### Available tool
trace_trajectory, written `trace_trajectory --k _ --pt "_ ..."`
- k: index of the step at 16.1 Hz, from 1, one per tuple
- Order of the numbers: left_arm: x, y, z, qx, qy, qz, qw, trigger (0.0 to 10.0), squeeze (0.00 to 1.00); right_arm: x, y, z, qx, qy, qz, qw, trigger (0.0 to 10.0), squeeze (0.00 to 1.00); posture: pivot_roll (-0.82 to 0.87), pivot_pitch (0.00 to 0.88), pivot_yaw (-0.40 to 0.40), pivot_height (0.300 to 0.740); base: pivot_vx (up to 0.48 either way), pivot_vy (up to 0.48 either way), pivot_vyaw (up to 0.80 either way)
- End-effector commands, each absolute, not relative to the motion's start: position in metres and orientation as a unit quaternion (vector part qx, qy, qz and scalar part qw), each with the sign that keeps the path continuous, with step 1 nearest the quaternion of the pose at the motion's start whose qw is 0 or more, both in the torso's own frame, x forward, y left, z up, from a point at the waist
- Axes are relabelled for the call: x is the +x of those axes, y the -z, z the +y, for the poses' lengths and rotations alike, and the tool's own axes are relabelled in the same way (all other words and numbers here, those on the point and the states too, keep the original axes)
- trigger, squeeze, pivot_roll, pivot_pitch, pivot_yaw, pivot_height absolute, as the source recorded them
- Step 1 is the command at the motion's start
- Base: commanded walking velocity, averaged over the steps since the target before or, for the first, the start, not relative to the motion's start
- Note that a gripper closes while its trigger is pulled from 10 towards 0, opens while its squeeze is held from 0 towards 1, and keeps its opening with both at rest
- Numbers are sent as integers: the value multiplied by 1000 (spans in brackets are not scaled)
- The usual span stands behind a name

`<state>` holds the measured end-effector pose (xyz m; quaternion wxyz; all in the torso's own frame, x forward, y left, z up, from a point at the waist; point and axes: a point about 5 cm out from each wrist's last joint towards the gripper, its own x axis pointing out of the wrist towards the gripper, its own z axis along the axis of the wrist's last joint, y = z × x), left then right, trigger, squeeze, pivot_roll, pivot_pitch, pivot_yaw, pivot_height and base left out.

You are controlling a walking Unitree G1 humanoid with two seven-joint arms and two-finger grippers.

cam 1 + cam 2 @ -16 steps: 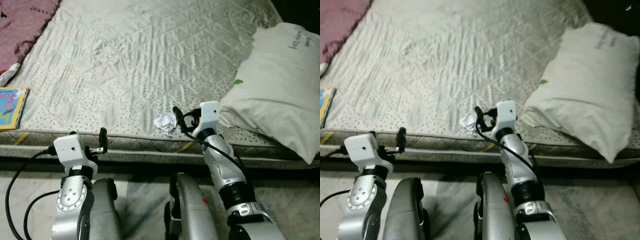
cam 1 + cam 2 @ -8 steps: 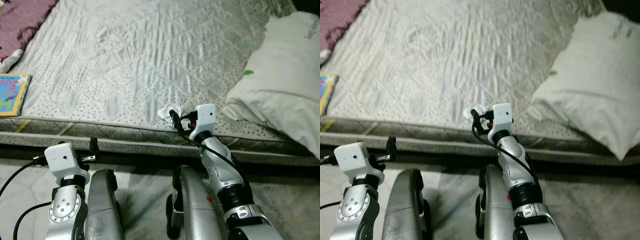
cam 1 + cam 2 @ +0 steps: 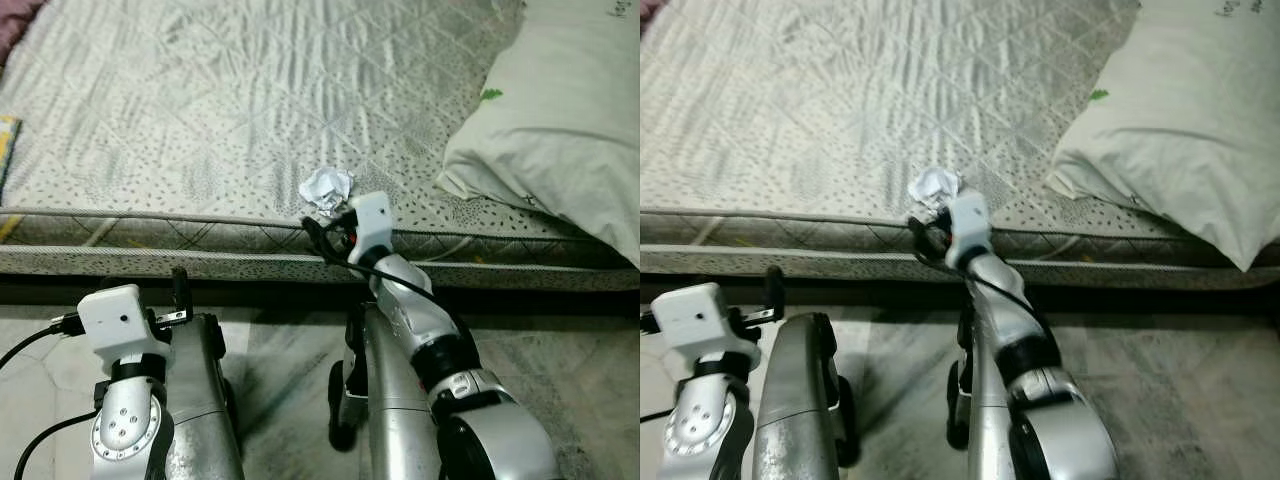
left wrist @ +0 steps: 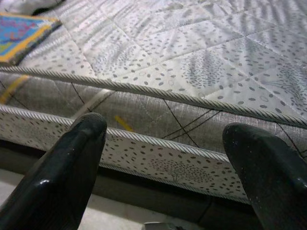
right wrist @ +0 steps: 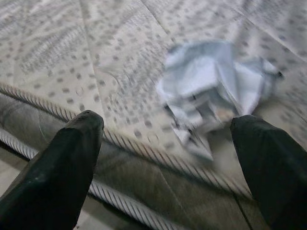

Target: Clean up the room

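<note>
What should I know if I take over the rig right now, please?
Right gripper: open, empty, at the mattress edge, short of the crumpled paper.
Left gripper: open, empty, low beside the mattress side, idle.
The paper lies on the mattress near its front edge, untouched. A pillow lies to the robot's right; a colourful book sits further along on the left.
Done: approach only. Left: reach forward, close on the paper, carry it off.
</note>
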<state>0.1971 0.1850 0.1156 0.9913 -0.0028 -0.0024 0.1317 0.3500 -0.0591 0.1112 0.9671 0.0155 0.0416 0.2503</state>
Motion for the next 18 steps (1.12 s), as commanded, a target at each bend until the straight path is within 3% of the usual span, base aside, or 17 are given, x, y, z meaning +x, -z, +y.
trace_trajectory --k 1,8,15,16,17,18 --pt "187 -116 189 8 -152 8 988 10000 0 351 -111 -51 18 -252 42 967 10000 0 112 358 -77 532 0 0 0" --pt "165 -121 190 25 -183 24 983 10000 0 364 -129 -28 25 -182 12 983 10000 0 217 375 -103 532 0 0 0" --pt "150 -125 184 28 -197 37 979 10000 0 371 -129 -30 -56 -95 28 993 10000 0 256 416 -134 532 0 0 0" --pt "150 -125 185 28 -198 38 979 10000 0 369 -123 -30 -69 -95 42 992 8431 0 257 414 -134 532 0 0 0" --pt "150 -125 185 28 -198 40 979 10000 0 366 -117 -28 -78 -97 57 991 0 0 256 415 -134 532 0 0 0" --pt "151 -126 185 28 -197 40 979 10000 0 364 -112 -26 -85 -102 69 989 0 0 252 416 -132 532 0 0 0"
